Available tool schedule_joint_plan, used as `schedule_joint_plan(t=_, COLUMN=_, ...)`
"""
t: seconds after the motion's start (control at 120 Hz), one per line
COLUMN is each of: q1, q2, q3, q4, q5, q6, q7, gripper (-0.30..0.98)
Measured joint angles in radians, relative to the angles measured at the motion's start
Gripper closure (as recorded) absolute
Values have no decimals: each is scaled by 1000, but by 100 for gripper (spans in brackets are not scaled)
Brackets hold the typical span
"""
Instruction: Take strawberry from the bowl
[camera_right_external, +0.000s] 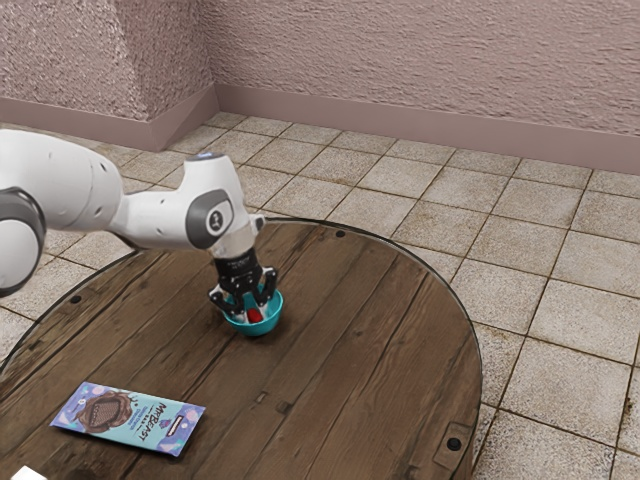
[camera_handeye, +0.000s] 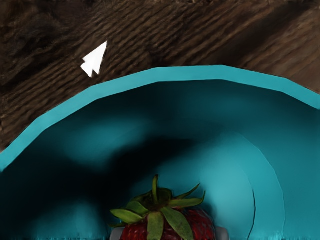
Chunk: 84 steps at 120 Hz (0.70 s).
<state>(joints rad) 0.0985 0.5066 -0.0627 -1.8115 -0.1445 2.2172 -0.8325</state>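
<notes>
Strawberry (camera_right_external: 254, 314) was in the teal bowl (camera_right_external: 268, 326) on the counter (camera_right_external: 360, 340), held btwn both fingers (camera_right_external: 270, 284); leafy end pointed out from btwn them, tip hidden, exact long axis unclear; choc bar (camera_right_external: 130, 417) lay apart w/ print up

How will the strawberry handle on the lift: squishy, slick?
Probably soft and easy to bruise: the strawberry looks like ripe red flesh, so I'd keep the tool gentle. Likely light, being small beside the bowl. The green leaves look thin and splayed, so they may bend if they brush the bowl.
</notes>
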Motion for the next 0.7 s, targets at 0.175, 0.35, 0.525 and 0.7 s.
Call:
schedule_joint_plan(t=0.175, q1=-43, q2=-117, q3=0, q4=-60, q5=8, q6=-15, q7=-22, gripper=69)
schedule_joint_plan(t=0.35, q1=-261, q2=-136, q3=18, q4=-56, q5=18, q6=-28, q7=-64, gripper=73)
schedule_joint_plan(t=0.525, q1=-255, q2=-104, q3=31, q4=-30, q5=14, q6=-27, q7=-79, gripper=48)
schedule_joint_plan(t=0.7, q1=-232, q2=-511, q3=-9, q4=31, q5=162, q6=-247, q7=5, gripper=21)
